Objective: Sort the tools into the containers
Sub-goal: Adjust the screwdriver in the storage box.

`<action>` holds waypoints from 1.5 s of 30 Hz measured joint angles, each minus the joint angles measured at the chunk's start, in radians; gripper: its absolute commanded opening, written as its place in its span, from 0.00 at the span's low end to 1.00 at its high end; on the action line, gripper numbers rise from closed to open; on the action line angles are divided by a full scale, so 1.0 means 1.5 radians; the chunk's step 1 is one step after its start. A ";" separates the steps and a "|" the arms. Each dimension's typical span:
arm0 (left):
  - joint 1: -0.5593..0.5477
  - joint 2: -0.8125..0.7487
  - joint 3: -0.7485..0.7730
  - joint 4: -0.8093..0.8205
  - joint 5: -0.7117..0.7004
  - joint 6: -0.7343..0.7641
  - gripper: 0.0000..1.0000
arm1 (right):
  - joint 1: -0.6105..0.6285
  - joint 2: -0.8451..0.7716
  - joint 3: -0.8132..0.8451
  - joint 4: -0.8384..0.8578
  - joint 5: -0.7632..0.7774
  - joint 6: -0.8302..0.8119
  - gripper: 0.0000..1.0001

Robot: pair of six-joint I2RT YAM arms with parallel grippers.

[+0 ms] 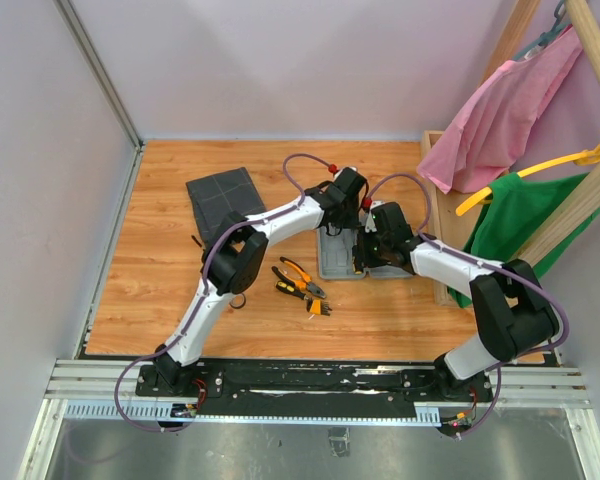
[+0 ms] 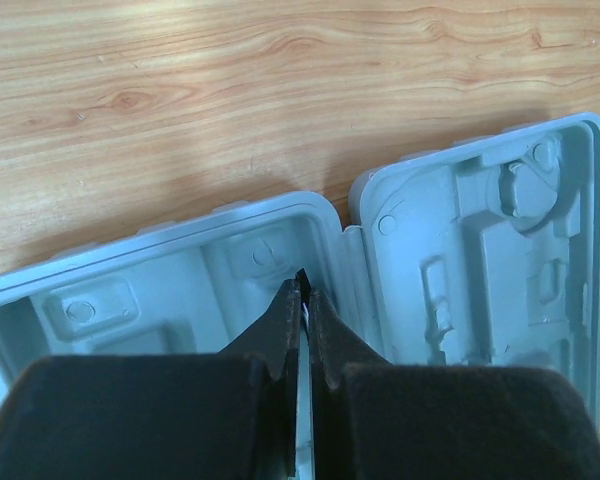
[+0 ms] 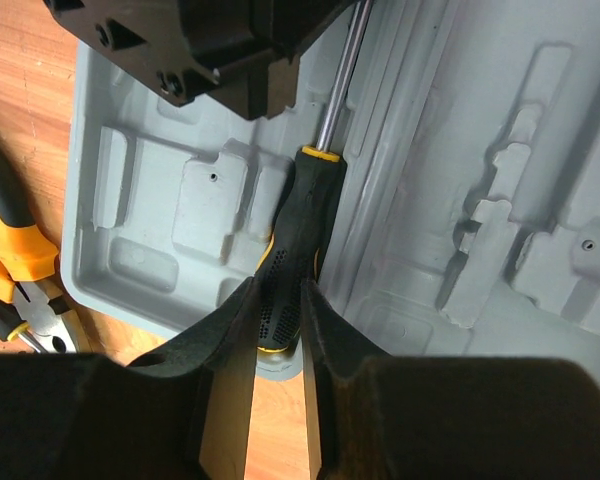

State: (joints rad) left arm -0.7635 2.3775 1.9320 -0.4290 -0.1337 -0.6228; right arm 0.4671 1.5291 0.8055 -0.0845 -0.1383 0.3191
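The light-grey case [image 1: 332, 262] lies open on the wooden table, both moulded halves up [image 2: 180, 290] [image 3: 150, 250]. My right gripper [image 3: 278, 300] is shut on the black-and-yellow handle of a screwdriver [image 3: 300, 230] that lies along the case's hinge. My left gripper [image 2: 302, 290] is over the same case, its fingers closed on a thin dark tip that looks like the screwdriver's shaft end. The two grippers meet over the case in the top view, left [image 1: 348, 222] and right [image 1: 363, 258]. Orange-and-black pliers [image 1: 302, 275], a second screwdriver [image 1: 288, 290] and a small orange piece [image 1: 320, 307] lie left of the case. The dark grey pouch [image 1: 223, 198] lies at the back left.
A wooden rack [image 1: 435, 200] with pink and green clothes and a yellow hanger stands at the right edge. Pliers [image 3: 15, 250] lie just outside the case's left wall. A small dark item [image 1: 195, 241] lies near the pouch's front corner. Walls close the left and back.
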 measured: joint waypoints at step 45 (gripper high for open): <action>-0.122 -0.219 -0.423 0.220 -0.044 -0.044 0.00 | 0.214 -0.251 -0.197 -0.054 0.131 0.244 0.22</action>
State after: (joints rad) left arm -0.9459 2.0491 1.2968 -0.0990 -0.1993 -0.6891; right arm 0.7876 1.1530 0.5095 -0.1654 0.0589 0.6853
